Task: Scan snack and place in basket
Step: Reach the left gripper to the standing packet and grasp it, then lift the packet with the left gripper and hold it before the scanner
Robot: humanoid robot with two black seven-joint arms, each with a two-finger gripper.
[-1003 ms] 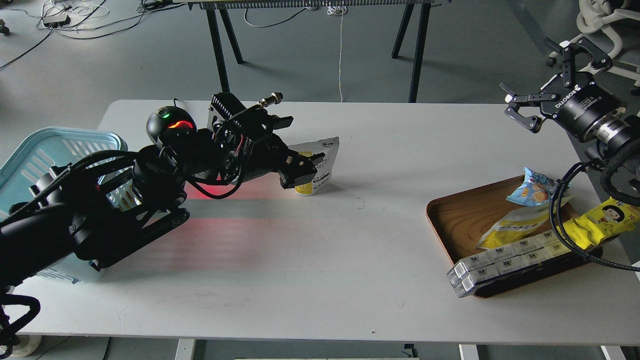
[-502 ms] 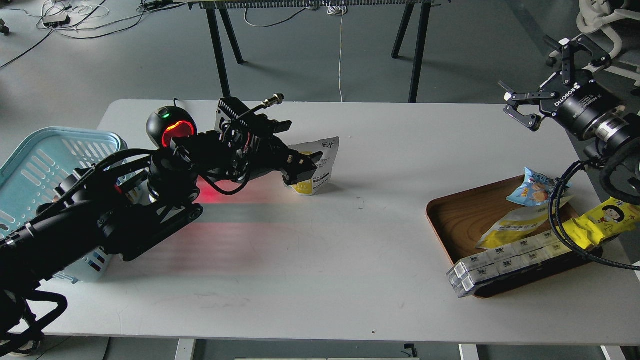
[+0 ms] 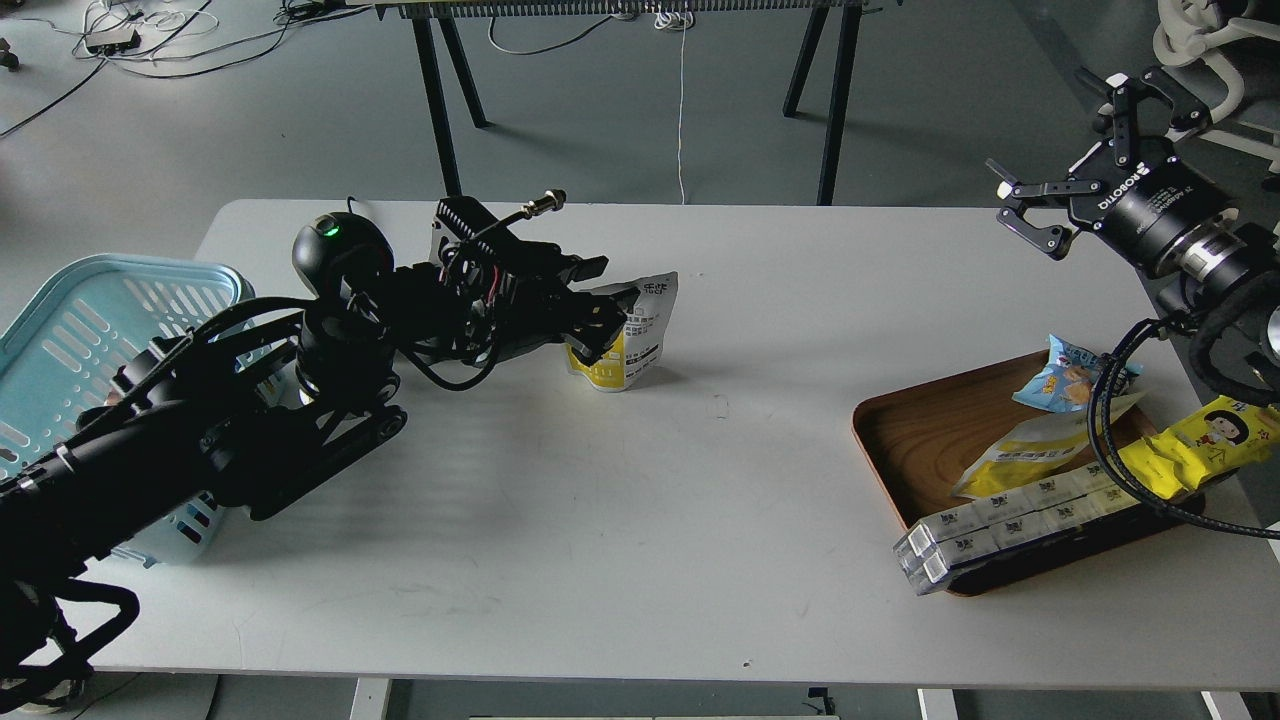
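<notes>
The snack (image 3: 642, 325), a yellow and white stand-up pouch, stands upright on the white table (image 3: 640, 520) left of centre. My left gripper (image 3: 598, 300) reaches in from the left. Its dark fingers sit above and below the pouch's left edge, a gap showing between them. The pouch rests on the table. The light blue basket (image 3: 60, 320) stands at the table's far left edge, partly hidden behind my left arm. My right gripper (image 3: 1065, 150) is open and empty, high above the table's far right corner.
A black dome scanner (image 3: 335, 248) with a green light stands behind my left arm. A brown wooden tray (image 3: 925, 430) at the right holds a small blue packet (image 3: 1065, 375), a long yellow wrapper (image 3: 1205, 440) and clear boxes (image 3: 1000, 520).
The scanner's red glow on the table has gone out. My left gripper has turned at the pouch and its fingers have drawn closer together. The right gripper rose slightly. The pouch has not moved.
</notes>
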